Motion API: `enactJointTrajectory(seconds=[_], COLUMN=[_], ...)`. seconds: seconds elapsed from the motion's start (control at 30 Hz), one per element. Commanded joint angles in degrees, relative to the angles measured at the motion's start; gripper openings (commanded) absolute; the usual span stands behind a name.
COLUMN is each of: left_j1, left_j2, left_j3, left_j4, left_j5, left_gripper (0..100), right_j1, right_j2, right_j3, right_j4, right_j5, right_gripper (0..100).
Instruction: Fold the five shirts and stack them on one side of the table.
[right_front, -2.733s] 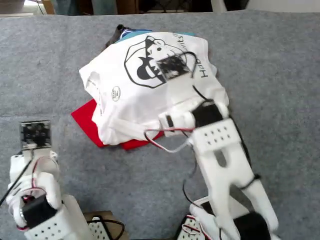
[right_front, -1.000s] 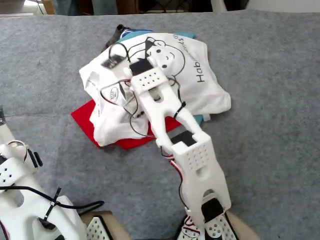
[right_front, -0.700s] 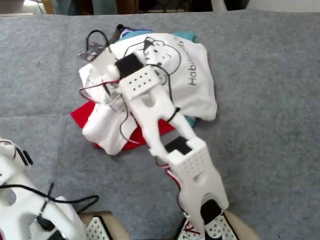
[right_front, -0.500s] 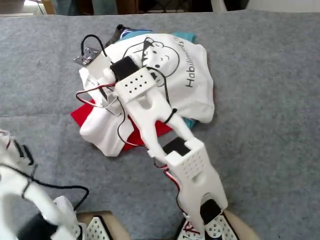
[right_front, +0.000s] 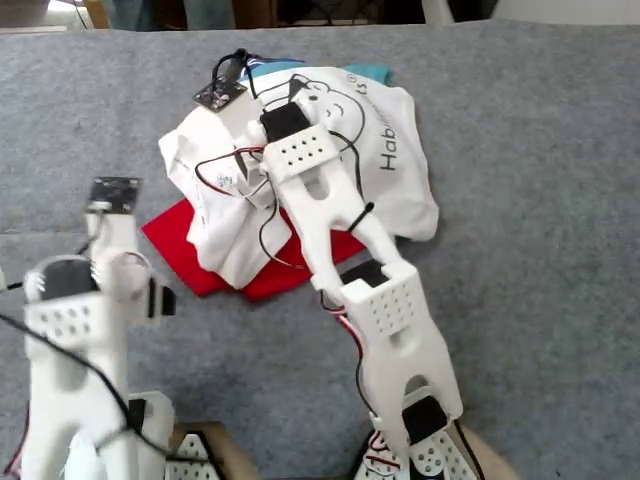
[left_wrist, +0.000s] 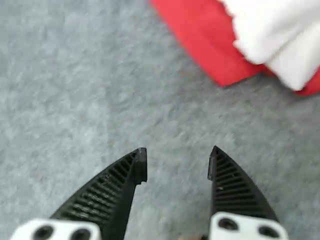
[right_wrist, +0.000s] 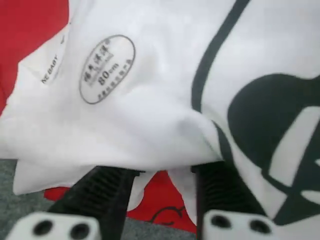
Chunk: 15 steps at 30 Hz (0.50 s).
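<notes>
Cloth (right_front: 540, 250), grey and felt-like, is covering the whole table. At the near left, the left arm's white body is standing up. The left gripper (left_wrist: 177, 162) is hanging released, its two black ribbed jaws spread apart over bare grey cloth and touching nothing. Just beyond it, the flat red shirt (right_front: 172, 235) is lying with one corner pointing left. Most of it is buried under the crumpled white shirt with a black cartoon print (right_front: 400, 170). The right arm is stretching from the near edge, right of centre, diagonally toward the far left across this pile. The right gripper (right_wrist: 162, 175) is sitting at the white shirt's left part, beside a round printed label (right_wrist: 106, 62). A fold of white fabric is lying just at the tips of its jaws, which are spread apart and opening. At the far edge of the pile, a strip of teal shirt (right_front: 370, 72) is peeking out.
</notes>
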Motion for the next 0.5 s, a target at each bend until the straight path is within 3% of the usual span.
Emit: enactJointTrajectory(seconds=[0.0,0.2,0.47], left_j1=[6.55,17.54,22.37], left_j2=[-9.41,-12.22,-4.84], left_j3=[2.95,4.53,6.46], left_j4=[-6.24,-8.53,-19.08], left_j5=[5.80,6.86,7.82], left_gripper=[22,22,22], right_j1=[2.81,7.21,10.02], right_j2=[-1.54,-4.62,-13.14], right_j3=[-1.63,-6.90,-2.51], right_j4=[2.81,8.79,9.14], right_j5=[0.70,0.62,0.62], right_gripper=[25.8,25.8,25.8])
